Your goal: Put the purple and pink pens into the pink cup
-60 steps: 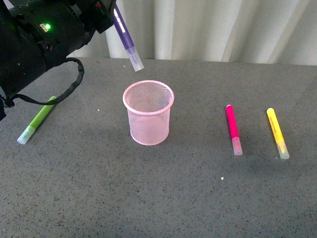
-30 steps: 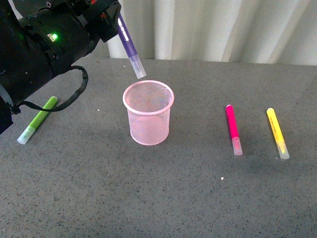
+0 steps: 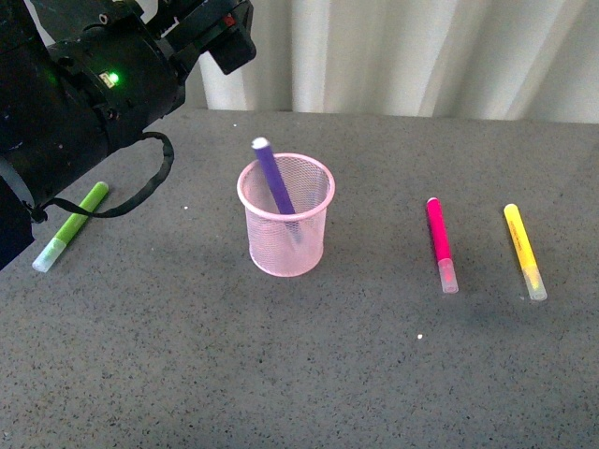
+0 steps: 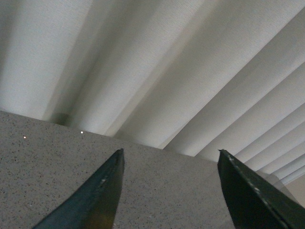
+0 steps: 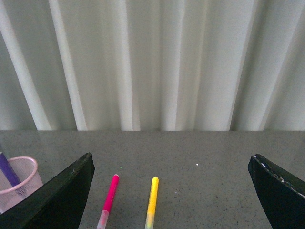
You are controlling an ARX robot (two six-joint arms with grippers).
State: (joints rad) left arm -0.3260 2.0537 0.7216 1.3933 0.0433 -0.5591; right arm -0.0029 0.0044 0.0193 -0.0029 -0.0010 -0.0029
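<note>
The pink cup (image 3: 285, 234) stands upright in the middle of the grey table. The purple pen (image 3: 273, 178) leans inside it, with its top end sticking out over the rim at the left. To the right of the cup the pink pen (image 3: 440, 241) lies flat, clear cap toward me. My left gripper (image 4: 169, 151) is open and empty, held high above the table behind and left of the cup. My right gripper (image 5: 172, 157) is open and empty; its view shows the pink pen (image 5: 110, 194), the cup (image 5: 21, 186) and the purple pen (image 5: 7, 171).
A yellow marker (image 3: 524, 251) lies right of the pink pen, roughly parallel to it. At the left a lime green marker (image 3: 71, 225) lies partly behind my left arm (image 3: 84, 94) and its cable. A white curtain (image 3: 421, 56) hangs behind the table.
The purple pen, held over the cup by my left gripper before, has dropped into the cup. The gripper has opened and the cup has shifted slightly right.
</note>
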